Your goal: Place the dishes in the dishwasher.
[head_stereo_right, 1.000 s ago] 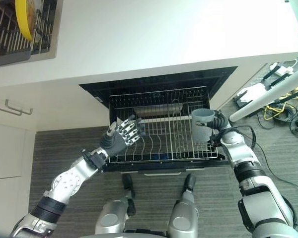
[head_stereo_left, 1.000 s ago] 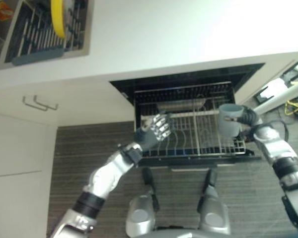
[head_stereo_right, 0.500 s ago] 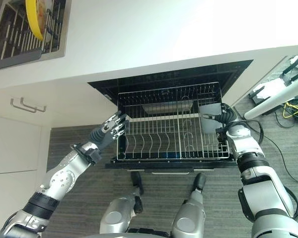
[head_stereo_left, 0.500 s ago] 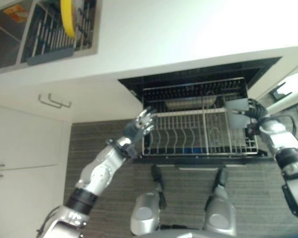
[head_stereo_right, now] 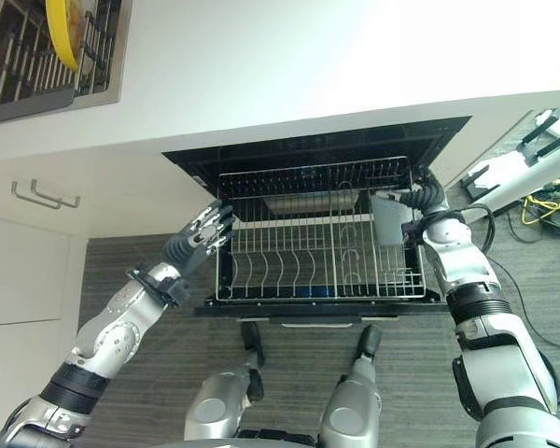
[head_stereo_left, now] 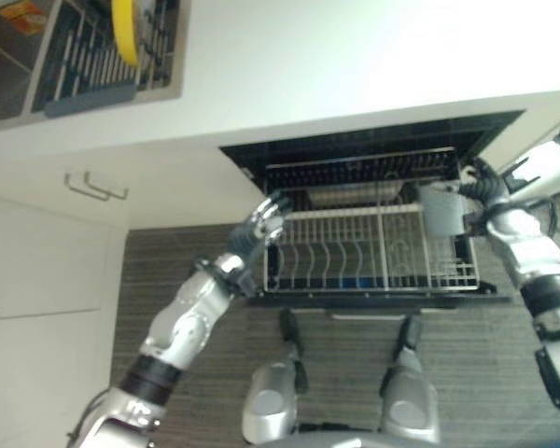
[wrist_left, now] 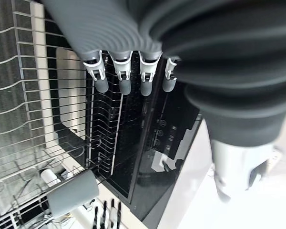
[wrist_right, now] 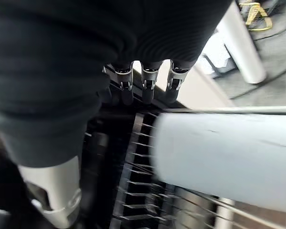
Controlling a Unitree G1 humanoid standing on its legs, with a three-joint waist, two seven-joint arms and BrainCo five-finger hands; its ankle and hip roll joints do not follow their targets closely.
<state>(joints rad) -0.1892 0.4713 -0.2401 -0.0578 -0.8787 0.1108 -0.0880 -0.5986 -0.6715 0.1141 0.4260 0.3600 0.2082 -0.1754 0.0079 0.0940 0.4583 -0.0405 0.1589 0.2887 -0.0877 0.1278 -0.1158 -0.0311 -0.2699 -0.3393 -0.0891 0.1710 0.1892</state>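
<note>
1. Over the right end of the pulled-out dishwasher rack [head_stereo_right: 317, 271], the right hand [head_stereo_right: 420, 201] has let go of a grey cup [head_stereo_right: 389, 217], its fingers spread open. In the right wrist view the cup [wrist_right: 229, 152] lies beside the hand as a pale cylinder with its long axis running sideways past the fingers [wrist_right: 148, 88].
2. From the head views the cup looks tilted, its mouth turned toward the rack's middle, and it sits on the wires of the right-hand section.
3. The left hand [head_stereo_right: 203, 233] is at the rack's left edge, fingers straight and relaxed, holding nothing; its wrist view shows the fingers [wrist_left: 124, 76] reaching toward the rack wires. It looks close to the frame, though contact is unclear.
4. My judgement: the right hand has done the set-down, and the move is now up and away from the cup in the right section, which looks free of other dishes.
5. The rack's wire tines stand in rows across the middle.
6. Farther left, a yellow plate [head_stereo_right: 61, 37] stands on edge in a drying rack [head_stereo_right: 37, 93] set into the white counter [head_stereo_right: 289, 65], well apart from both hands.
</note>
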